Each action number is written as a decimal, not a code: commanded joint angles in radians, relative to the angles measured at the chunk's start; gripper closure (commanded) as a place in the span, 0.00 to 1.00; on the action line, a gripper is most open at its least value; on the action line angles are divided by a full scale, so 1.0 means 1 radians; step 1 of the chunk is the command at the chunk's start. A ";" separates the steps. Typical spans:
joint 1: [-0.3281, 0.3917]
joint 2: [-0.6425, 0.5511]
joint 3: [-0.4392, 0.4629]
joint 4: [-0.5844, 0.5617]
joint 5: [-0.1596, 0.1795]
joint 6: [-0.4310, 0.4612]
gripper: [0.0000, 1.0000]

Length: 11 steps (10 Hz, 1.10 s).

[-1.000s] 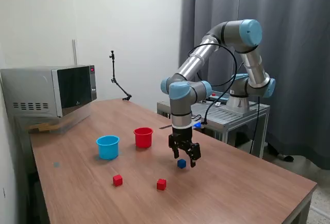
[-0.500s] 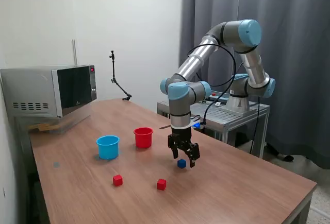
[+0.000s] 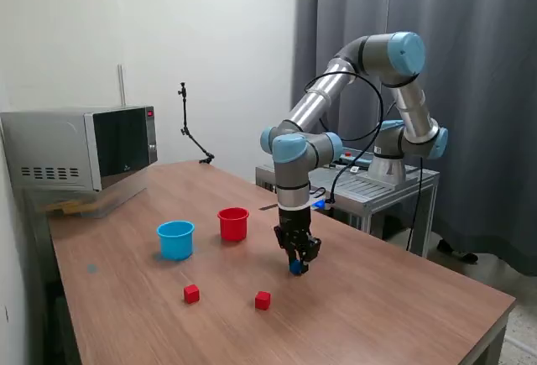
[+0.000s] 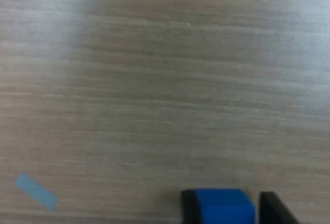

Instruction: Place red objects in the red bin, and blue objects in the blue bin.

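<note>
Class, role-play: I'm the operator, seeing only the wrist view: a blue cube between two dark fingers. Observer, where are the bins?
Observer: The blue bin and red bin stand side by side, toward the exterior view's left of the pincer.
Operator: Any loose cubes?
Observer: One red cube and a second red cube lie on the table, nearer the camera than the bins.
Operator: Is my cube lifted?
Observer: The blue cube looks at table height.

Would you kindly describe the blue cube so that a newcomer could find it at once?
Start at the wooden table and follow the arm down to its gripper, near the table's middle. The blue cube sits between the fingers at the tabletop. It is the only dark blue block; the two loose cubes nearby are red.
</note>
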 commanded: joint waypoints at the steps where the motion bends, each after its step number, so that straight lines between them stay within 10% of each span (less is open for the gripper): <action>1: 0.000 0.000 -0.002 0.000 -0.006 -0.001 1.00; 3: -0.003 0.000 -0.013 0.003 -0.009 -0.003 1.00; 6: -0.017 -0.099 -0.085 0.007 -0.101 -0.003 1.00; 11: -0.203 -0.100 -0.188 0.038 -0.090 -0.006 1.00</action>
